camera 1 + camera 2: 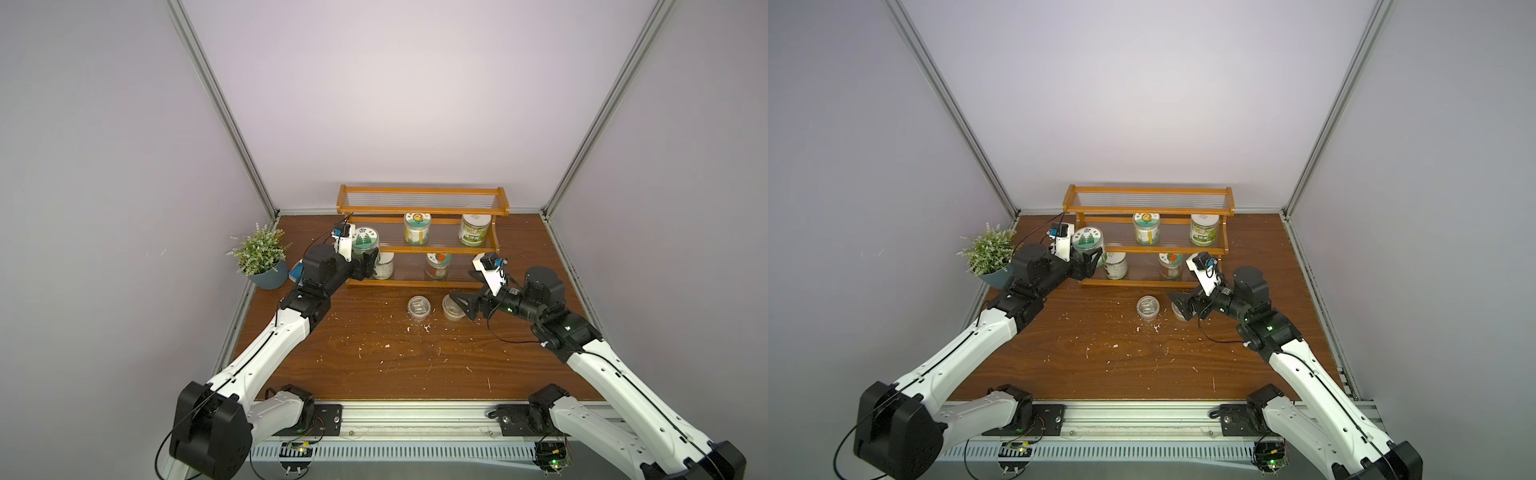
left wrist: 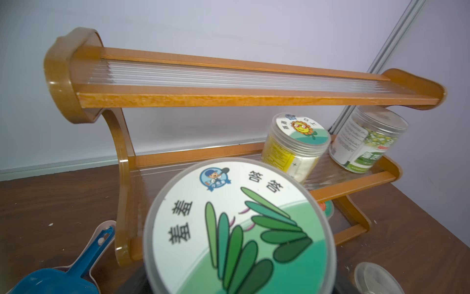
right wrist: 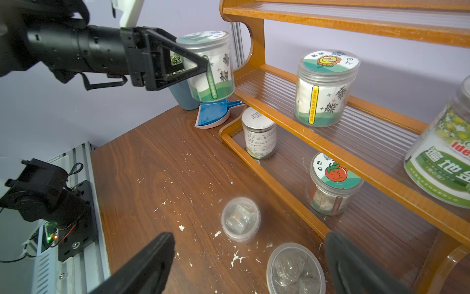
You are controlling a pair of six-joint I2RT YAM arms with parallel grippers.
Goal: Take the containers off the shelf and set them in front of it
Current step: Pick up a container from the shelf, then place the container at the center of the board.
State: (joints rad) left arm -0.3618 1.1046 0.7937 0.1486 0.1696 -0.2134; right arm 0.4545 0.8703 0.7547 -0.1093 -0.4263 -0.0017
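1. Your left arm reaches in from the front left corner, forearm rising toward the left end of the shelf (image 1: 422, 249). The left gripper (image 1: 366, 262) lies roughly level, clamped on the sides of the leaf-lid jar (image 2: 236, 224).
2. That jar hangs upright in the air, just beside the shelf's left side post and off its tiers. The right wrist view shows it above the blue dustpan (image 3: 213, 112).
3. Your right arm comes in from the front right, wrist well above the table (image 1: 374, 365). The right gripper (image 1: 459, 306) points leftward, its jaws spread wide and holding nothing.
4. A clear-lidded cup (image 3: 295, 269) with dark contents sits on the table well below those spread fingers. They do not touch it.
5. The held jar's lid carries green leaves, black Chinese characters and a round blue badge with a cartoon figure.
6. On the middle tier stand a sunflower-lid jar (image 3: 328, 86), with a yellow strip of small print down its side, and a green-label jar (image 3: 442, 163). The second shows red letters "Ide" and large white Chinese characters.
7. On the bottom tier stand a white-lid jar (image 3: 259, 137) with fine grey print and a tomato-lid jar (image 3: 335, 178).
8. A second cup (image 3: 240, 219) sits on the table just beside the first, both in front of the shelf.
9. A blue-grey plant pot (image 1: 268, 274) with a pale green plant stands left of the shelf, behind the left wrist. White crumbs (image 1: 415, 328) lie scattered over the table.
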